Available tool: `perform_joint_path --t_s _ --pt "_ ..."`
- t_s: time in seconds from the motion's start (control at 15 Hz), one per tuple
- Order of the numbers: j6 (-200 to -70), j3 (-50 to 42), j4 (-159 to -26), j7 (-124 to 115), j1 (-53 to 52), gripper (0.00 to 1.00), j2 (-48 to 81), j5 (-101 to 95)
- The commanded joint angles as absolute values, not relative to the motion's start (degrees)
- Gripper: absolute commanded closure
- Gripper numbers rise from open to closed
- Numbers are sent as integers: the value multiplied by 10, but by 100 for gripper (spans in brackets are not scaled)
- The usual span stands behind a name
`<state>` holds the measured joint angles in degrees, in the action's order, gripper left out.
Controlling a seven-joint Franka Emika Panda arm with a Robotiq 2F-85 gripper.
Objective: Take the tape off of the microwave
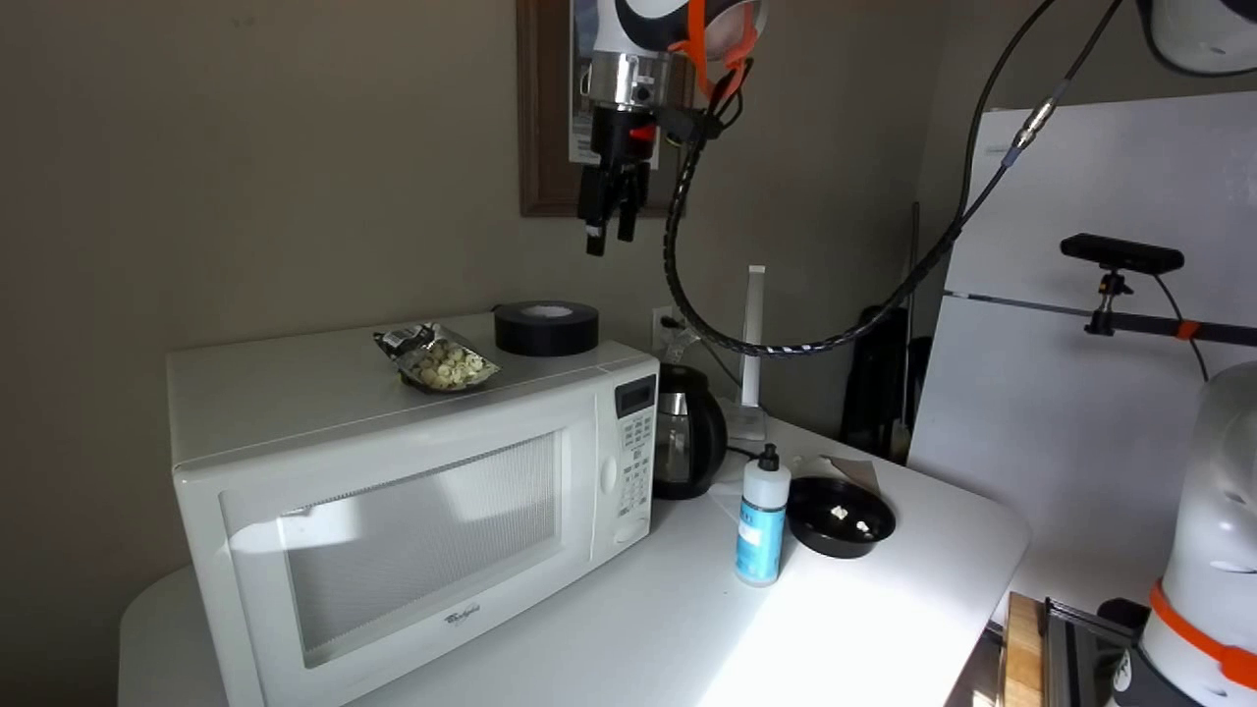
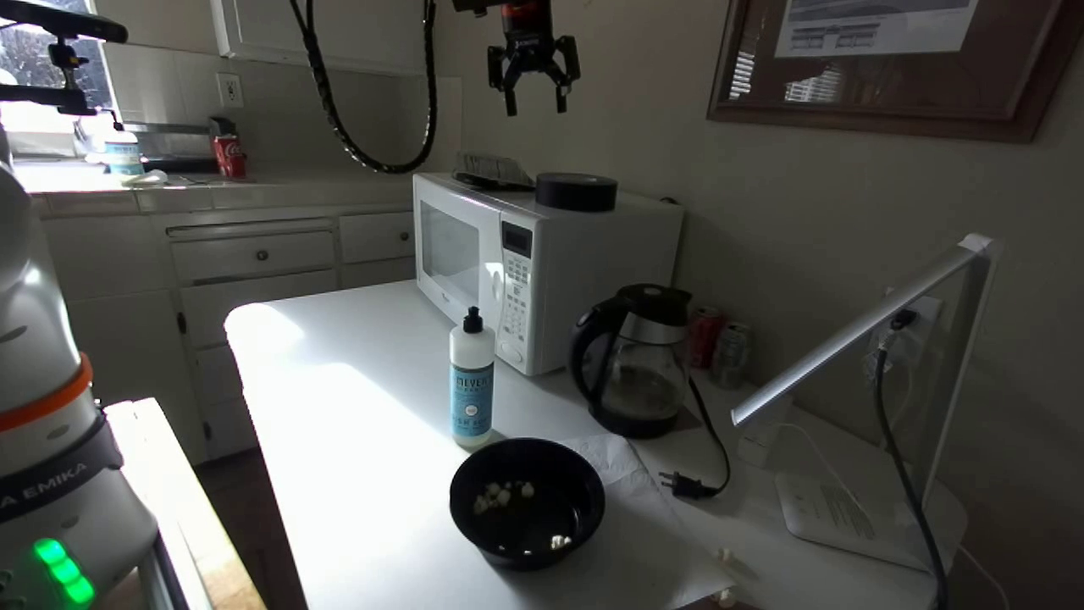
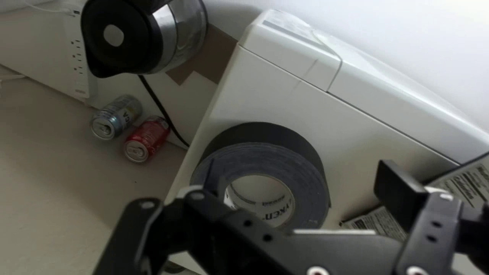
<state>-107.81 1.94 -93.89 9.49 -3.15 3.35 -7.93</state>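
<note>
The tape is a thick black roll (image 1: 546, 334) lying flat on top of the white microwave (image 1: 422, 530), near its right rear corner. In an exterior view the tape (image 2: 576, 193) and microwave (image 2: 593, 280) show from the button-panel side. My gripper (image 1: 611, 239) points down, open and empty, well above the microwave. It also hangs above the tape in an exterior view (image 2: 536, 110). In the wrist view the tape (image 3: 263, 152) shows its pale core between the fingers (image 3: 305, 183), closer to the left finger, which hides part of its rim. The microwave top (image 3: 290, 103) lies beneath.
A snack bag (image 1: 442, 361) lies beside the tape on the microwave. A glass kettle (image 2: 639, 373), two cans (image 3: 131, 128), a soap bottle (image 2: 472, 398) and a black bowl (image 2: 529, 508) stand on the table. The wall and picture frame (image 1: 543, 118) are close behind the gripper.
</note>
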Motion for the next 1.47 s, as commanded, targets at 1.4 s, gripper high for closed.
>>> perform_joint_path --t_s 1.4 --pt "-1117 58 -785 324 -14 0 244 -36"
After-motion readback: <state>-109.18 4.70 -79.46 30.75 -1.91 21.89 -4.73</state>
